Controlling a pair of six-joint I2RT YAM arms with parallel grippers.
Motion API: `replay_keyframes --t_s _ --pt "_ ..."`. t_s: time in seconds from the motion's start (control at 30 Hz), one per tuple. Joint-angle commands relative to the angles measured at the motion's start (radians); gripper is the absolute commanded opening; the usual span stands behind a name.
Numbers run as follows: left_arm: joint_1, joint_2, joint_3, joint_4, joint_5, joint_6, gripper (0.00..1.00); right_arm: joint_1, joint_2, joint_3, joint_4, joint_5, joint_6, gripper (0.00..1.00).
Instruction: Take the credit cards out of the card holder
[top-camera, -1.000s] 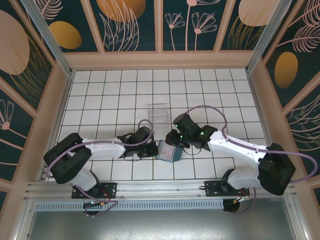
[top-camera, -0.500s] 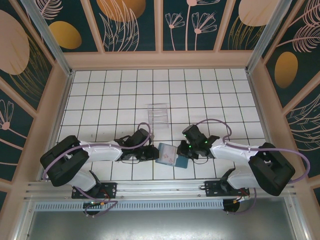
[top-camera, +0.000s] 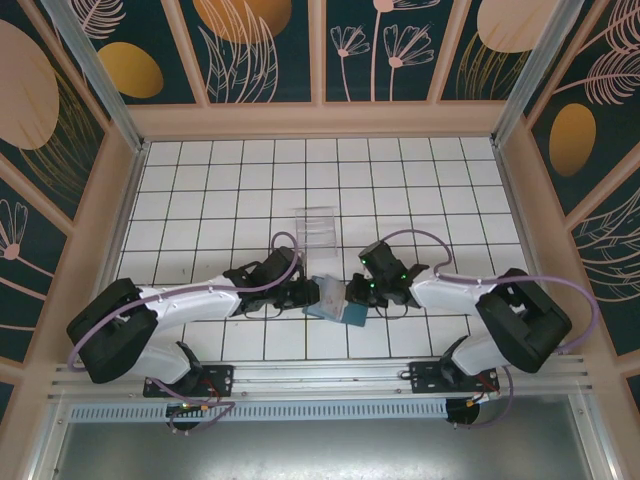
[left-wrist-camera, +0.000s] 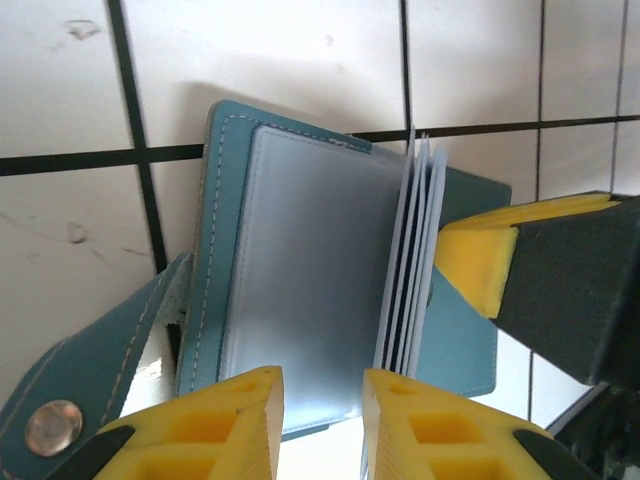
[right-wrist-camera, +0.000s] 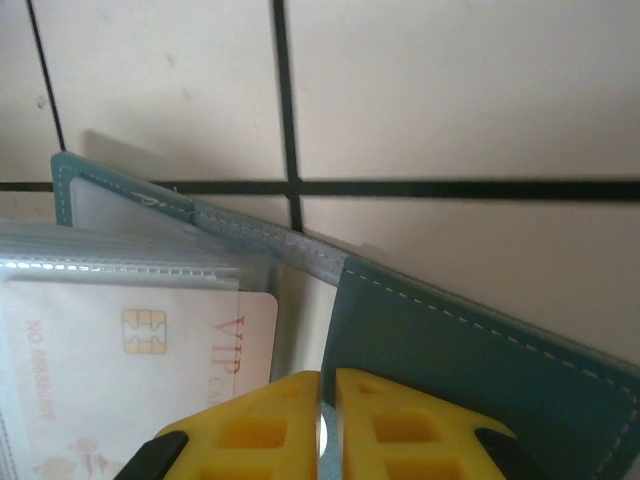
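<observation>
Top external: card holder (top-camera: 329, 300) farther left.

right gripper (top-camera: 352, 294): we see it has come back left onto the card holder (top-camera: 328, 302)
left gripper (top-camera: 306, 296): we see it has risen a little
card holder: we see it has slid a little to the left

left claw (top-camera: 304, 295) and right claw (top-camera: 353, 294) flank card holder (top-camera: 326, 302), clear tray (top-camera: 318, 226) beyond
</observation>
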Motion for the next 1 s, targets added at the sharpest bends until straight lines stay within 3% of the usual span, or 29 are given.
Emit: replay_keyframes --t_s 0.0,0.23,0.53,0.8,0.97 --pt "-0.001 -0.025 0.034 -0.112 -0.079 0.019 0.28 -0.006 0.048 0.051 -0.018 0.007 -0.066 0.13" --pt "-0.001 -0.036 0.074 -0.242 -0.174 0.039 0.28 -0.005 0.081 0.072 -0.024 0.008 -0.087 0.13" --pt "-0.001 0.005 0.151 -0.160 -0.137 0.014 0.39 0.010 0.068 0.096 -0.023 -0.020 -0.092 0.14" --pt "-0.001 0.070 0.138 -0.139 -0.145 0.020 0.39 0.018 -0.001 0.123 -0.112 -0.031 -0.013 0.29" --pt "-0.001 0.089 0.098 -0.098 -0.127 0.023 0.39 0.016 -0.093 0.057 -0.056 -0.062 0.032 0.30"
